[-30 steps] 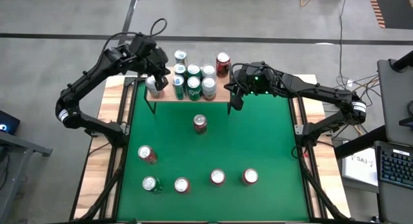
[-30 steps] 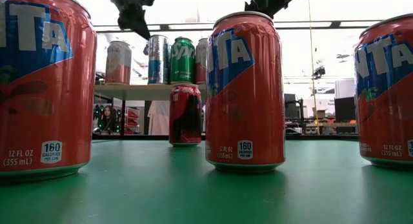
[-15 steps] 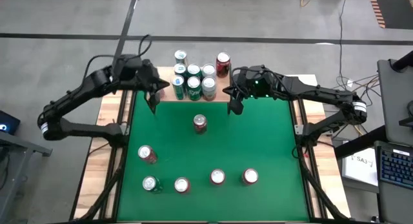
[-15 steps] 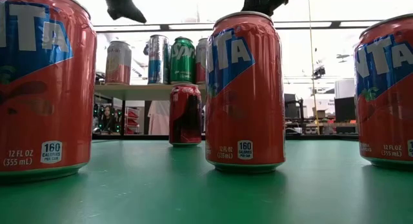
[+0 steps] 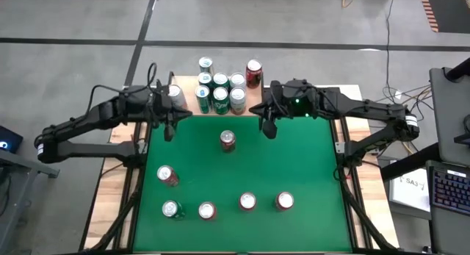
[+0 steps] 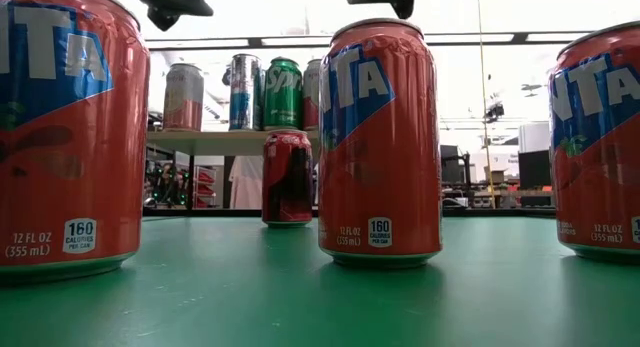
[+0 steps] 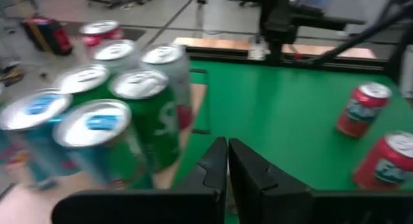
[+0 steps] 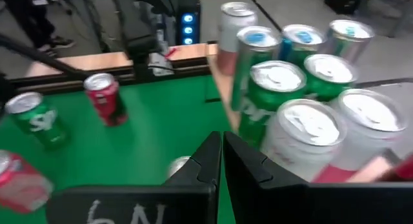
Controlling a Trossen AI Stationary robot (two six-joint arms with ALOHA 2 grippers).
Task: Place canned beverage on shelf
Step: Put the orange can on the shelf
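Though crowded with cans [image 5: 220, 93], shelf [image 5: 188, 108] plainly visible

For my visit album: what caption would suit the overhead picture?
Two robot arms hover, left hand and right hand shut and empty, before a shelf crowded with cans; six cans wait on the green table.

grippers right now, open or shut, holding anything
Left gripper: fingers shut, holding nothing.
Right gripper: fingers shut, holding nothing.

Grey concrete floor [image 5: 308, 20] around the table, a keyboard [image 5: 448, 185] on a desk at right.
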